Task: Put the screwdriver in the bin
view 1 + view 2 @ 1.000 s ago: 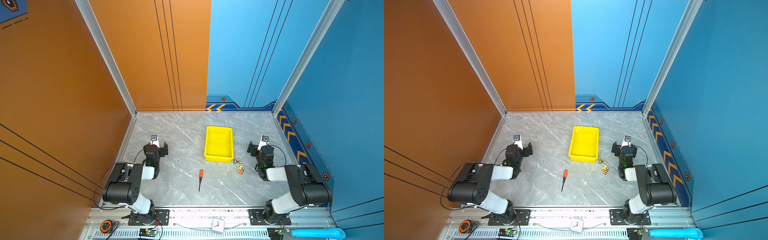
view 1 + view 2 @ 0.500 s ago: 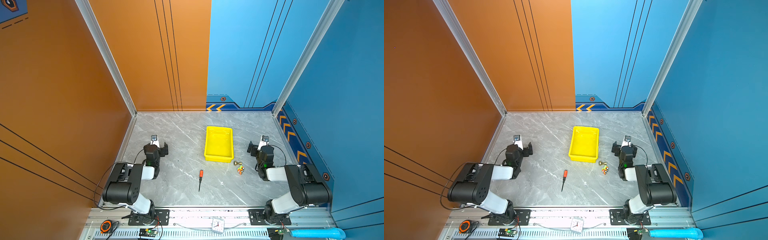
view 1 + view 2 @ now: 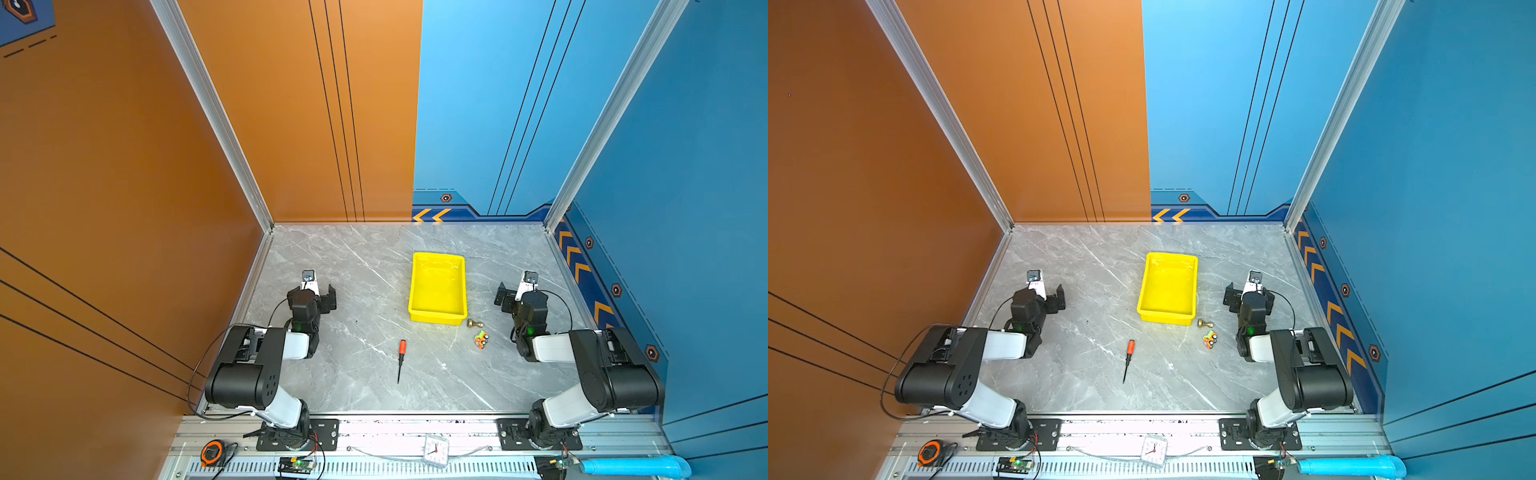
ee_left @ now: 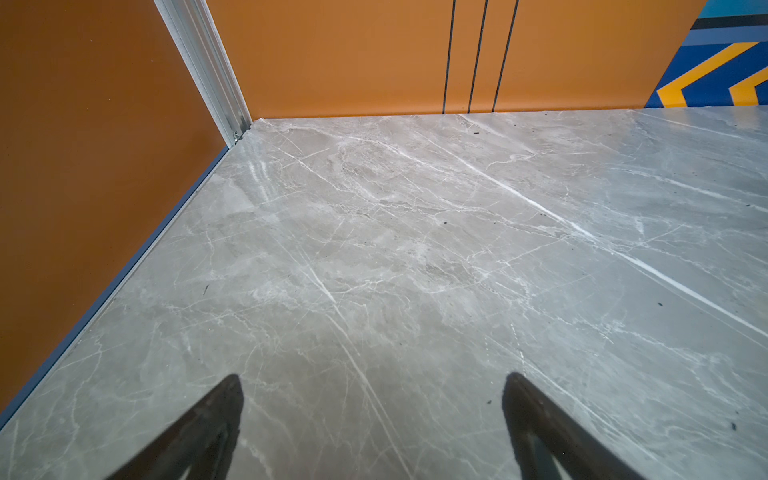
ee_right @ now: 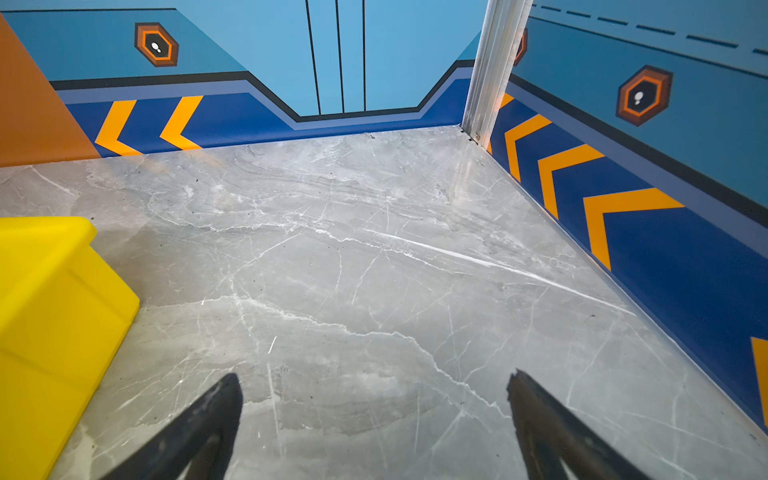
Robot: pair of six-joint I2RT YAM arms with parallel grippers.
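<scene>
Both arms are folded back near their bases. The left gripper (image 4: 372, 384) and the right gripper (image 5: 374, 382) are pointed forward, jaws spread wide and empty.

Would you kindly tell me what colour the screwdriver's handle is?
Orange-red, above a black collar and shaft; the screwdriver shows best in a top view.

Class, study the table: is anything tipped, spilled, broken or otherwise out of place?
Nothing stands out. The shallow yellow plastic bin sits upright and empty on the grey marble tabletop. The orange-handled screwdriver lies flat in front of it, apart. A small brass knob and a multicoloured toy lie near the bin's corner.
</scene>
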